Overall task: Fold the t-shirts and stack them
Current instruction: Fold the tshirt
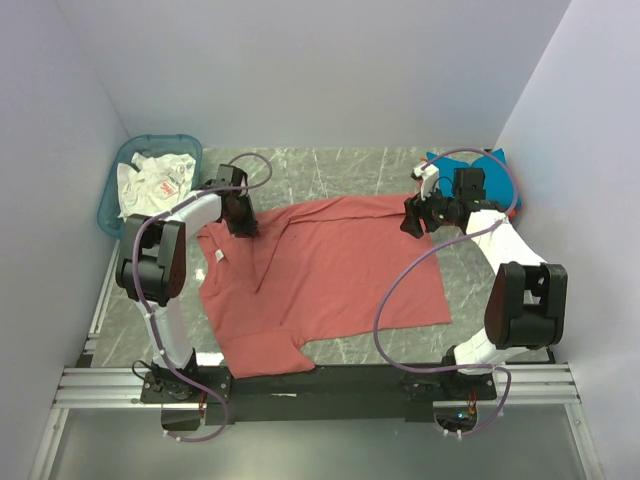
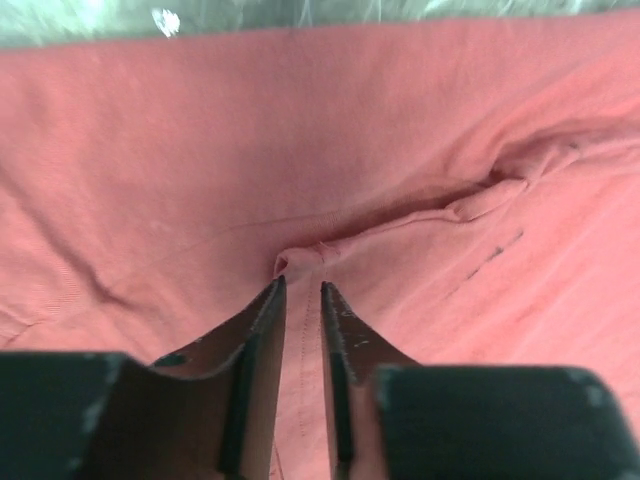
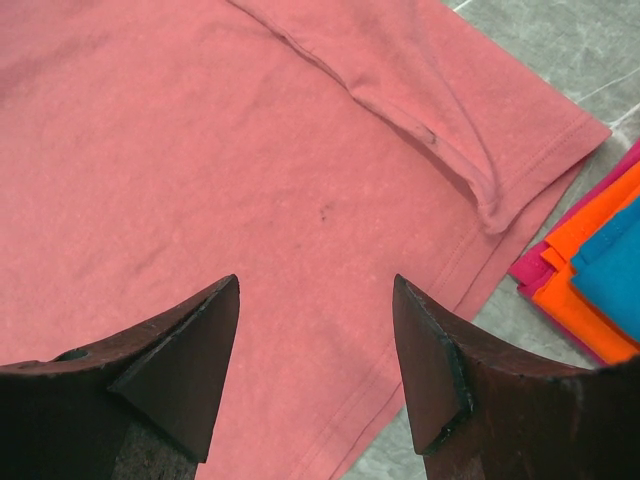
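Fold of red shirt [image 1: 330, 280] sits loose at left hand [image 2: 303, 290]; right hand [image 3: 318, 285] gapes above its edge

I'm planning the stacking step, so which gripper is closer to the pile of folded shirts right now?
Right. The right gripper hovers over the red t-shirt's edge beside the folded stack; the left gripper is at the shirt's opposite side.

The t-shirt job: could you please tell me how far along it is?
Done: a folded stack sits at the far right corner. In hand: the dusty-red shirt lies spread out; the left hand is slightly open at a ridge of it, and the right hand hovers open over its edge. Left: folding and stacking it, and perhaps the white garment in the basket.
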Controlling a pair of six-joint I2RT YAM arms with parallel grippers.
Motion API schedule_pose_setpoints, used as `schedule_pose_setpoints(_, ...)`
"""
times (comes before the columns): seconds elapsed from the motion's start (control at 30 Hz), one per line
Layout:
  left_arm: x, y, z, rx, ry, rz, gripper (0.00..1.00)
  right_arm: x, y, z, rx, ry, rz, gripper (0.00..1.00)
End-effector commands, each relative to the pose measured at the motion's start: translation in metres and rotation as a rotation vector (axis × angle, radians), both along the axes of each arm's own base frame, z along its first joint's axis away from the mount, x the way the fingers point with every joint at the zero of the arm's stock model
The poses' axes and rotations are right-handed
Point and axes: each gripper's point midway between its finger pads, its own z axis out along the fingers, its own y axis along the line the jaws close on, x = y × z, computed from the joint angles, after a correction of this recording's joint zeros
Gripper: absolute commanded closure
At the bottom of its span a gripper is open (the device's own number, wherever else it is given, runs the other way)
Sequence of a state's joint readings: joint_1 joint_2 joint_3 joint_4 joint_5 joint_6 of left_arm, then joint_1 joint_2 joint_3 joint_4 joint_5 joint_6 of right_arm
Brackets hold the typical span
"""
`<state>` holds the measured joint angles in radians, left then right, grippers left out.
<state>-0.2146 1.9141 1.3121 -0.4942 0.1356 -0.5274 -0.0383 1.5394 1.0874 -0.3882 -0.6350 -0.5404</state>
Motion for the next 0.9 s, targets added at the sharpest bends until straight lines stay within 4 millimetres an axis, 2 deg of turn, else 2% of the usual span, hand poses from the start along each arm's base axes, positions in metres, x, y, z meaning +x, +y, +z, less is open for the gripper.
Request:
schedule_pose_setpoints(0.0, 0.018, 0.006, 0.024, 0.051, -0.079, -0.004, 0.71, -0.001, -0.001, 0.016, 0.018, -0.040, 0.000, 0.30)
schedule_pose_setpoints(0.13, 0.020, 0.008, 0.019, 0.070, -0.077, -0.014, 0.62, -0.001, -0.002, 0.016, 0.023, -0.041, 0.000, 0.30)
schedule_pose_setpoints(0.23, 0.023, 0.005, 0.016, 0.066, -0.065, -0.038, 0.60, -0.001, -0.002, 0.016, 0.026, -0.038, -0.001, 0.30)
schedule_pose_setpoints(0.4, 0.027, -0.005, 0.011, 0.037, -0.038, -0.079, 0.60, -0.001, -0.002, 0.017, 0.026, -0.038, -0.002, 0.30)
schedule_pose_setpoints(0.6, 0.022, -0.006, 0.003, 0.036, -0.013, -0.097, 0.63, -0.001, -0.004, 0.016, 0.028, -0.036, -0.005, 0.30)
schedule_pose_setpoints(0.7, 0.022, -0.006, 0.005, 0.036, -0.017, -0.099, 0.74, 0.000, -0.003, 0.016, 0.029, -0.036, -0.004, 0.30)
schedule_pose_setpoints(0.73, 0.023, -0.006, 0.007, 0.033, -0.021, -0.098, 0.85, -0.001, -0.004, 0.016, 0.029, -0.033, -0.006, 0.30)
schedule_pose_setpoints(0.8, 0.024, -0.008, 0.012, 0.026, -0.030, -0.097, 0.97, -0.001, -0.003, 0.016, 0.030, -0.035, -0.005, 0.30)
schedule_pose_setpoints(0.87, 0.026, -0.012, 0.023, 0.008, -0.052, -0.100, 1.00, -0.001, -0.004, 0.016, 0.028, -0.036, -0.006, 0.30)
